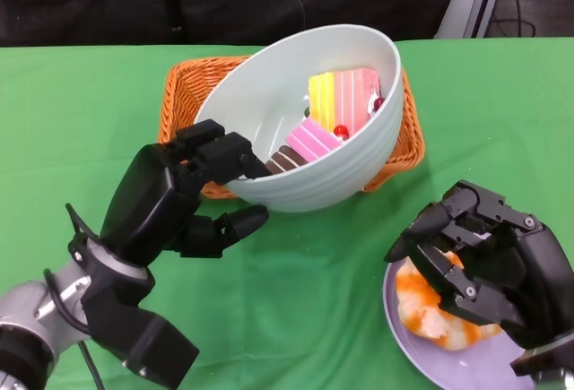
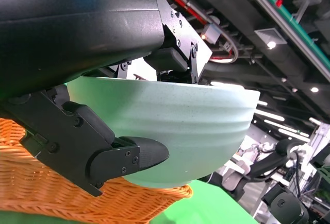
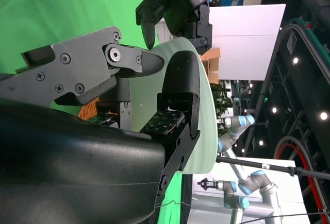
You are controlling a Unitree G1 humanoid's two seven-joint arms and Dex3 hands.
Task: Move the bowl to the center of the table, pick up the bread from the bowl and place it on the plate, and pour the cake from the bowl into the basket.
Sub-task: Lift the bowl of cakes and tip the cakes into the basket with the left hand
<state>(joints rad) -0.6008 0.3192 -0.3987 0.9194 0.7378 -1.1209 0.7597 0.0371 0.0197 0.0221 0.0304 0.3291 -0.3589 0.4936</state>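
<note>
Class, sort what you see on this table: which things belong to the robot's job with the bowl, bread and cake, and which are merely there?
Belonging to the job:
bowl, gripped by the left hand and tilted over the basket
cake inside the bowl
bread on the plate, under the right hand

Merely there:
green tablecloth

The left robot hand [image 2: 118,80] grips the bowl [image 2: 206,126] above the basket [image 2: 62,193].

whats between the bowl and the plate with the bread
Only bare green tablecloth between the bowl and the plate, seen in the head view; the right hand hovers over the bread.
</note>
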